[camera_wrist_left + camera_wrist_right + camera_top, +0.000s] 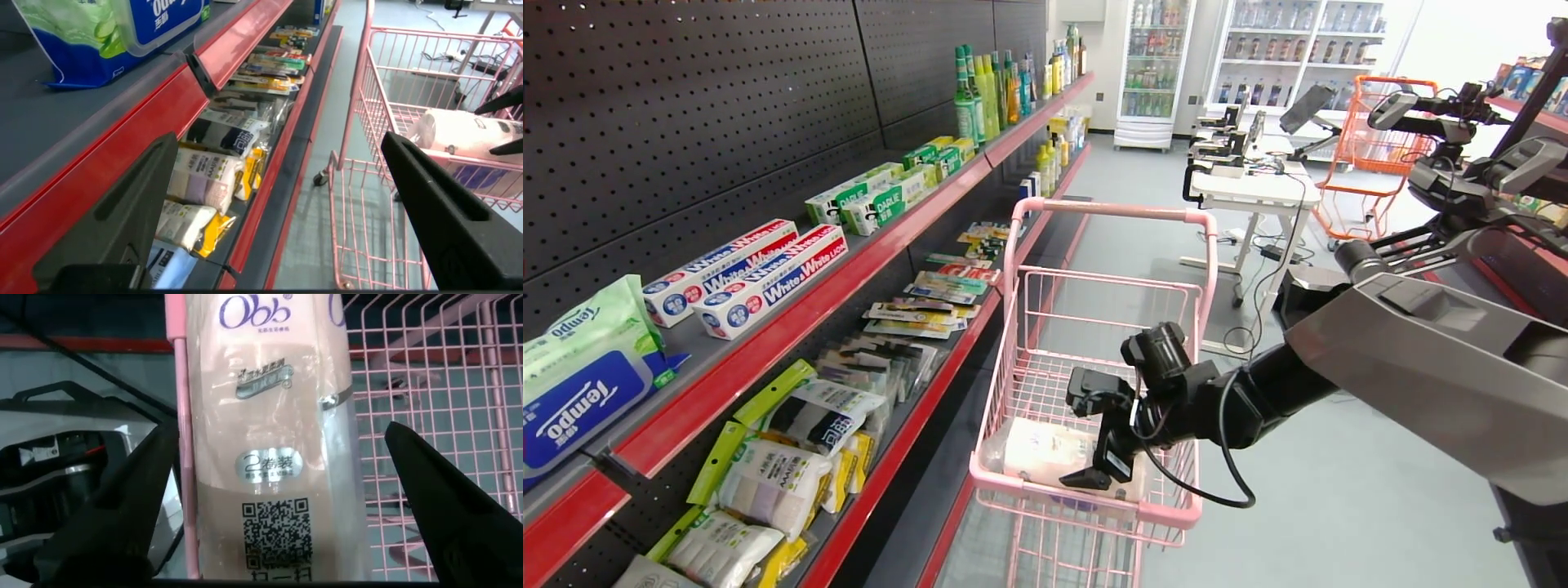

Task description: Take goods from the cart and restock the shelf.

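Lower centre, the right gripper [1094, 476] gapes over the 1 pack [1041, 453] in the cart [1111, 213], grasping nothing. The left gripper [282, 196] is likewise spread and empty. Judging by this, the pack has yet to reach the shelf [849, 286].

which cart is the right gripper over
The pink cart nearby; the right gripper hangs open over the pale pack in it. The orange cart stands far behind.

Surfaces you face
Your cart [1111, 212] is smooth pink-coated metal wire; its pack [270, 457] wears glossy clear plastic film; upper left, the pegboard [686, 98] looks matt black.
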### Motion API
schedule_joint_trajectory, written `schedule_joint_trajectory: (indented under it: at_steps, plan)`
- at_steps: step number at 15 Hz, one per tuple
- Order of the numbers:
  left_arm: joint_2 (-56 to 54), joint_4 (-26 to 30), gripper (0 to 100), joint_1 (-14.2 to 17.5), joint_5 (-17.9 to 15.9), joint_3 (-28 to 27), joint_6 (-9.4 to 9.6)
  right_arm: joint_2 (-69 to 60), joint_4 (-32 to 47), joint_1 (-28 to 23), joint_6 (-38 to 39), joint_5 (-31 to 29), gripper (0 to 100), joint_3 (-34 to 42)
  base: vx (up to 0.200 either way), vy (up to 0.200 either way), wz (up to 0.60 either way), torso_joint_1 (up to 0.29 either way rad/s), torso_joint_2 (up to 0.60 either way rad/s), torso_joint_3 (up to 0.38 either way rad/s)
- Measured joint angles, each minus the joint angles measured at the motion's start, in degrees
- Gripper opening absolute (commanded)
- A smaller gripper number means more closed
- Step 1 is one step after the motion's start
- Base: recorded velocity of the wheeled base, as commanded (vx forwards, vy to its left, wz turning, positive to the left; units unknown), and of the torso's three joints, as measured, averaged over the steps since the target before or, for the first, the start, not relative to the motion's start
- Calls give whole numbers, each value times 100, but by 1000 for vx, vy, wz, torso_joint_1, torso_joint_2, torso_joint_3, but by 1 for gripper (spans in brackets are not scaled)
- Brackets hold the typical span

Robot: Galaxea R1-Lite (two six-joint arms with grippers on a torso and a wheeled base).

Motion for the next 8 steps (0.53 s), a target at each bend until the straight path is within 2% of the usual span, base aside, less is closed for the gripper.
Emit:
schedule_joint_trajectory:
  at_steps: [8]
  plan:
    - [0,0,100,-2,0,0,-2,124,-11,-28,-20,24,100,52,0,0,0,0,0,0]
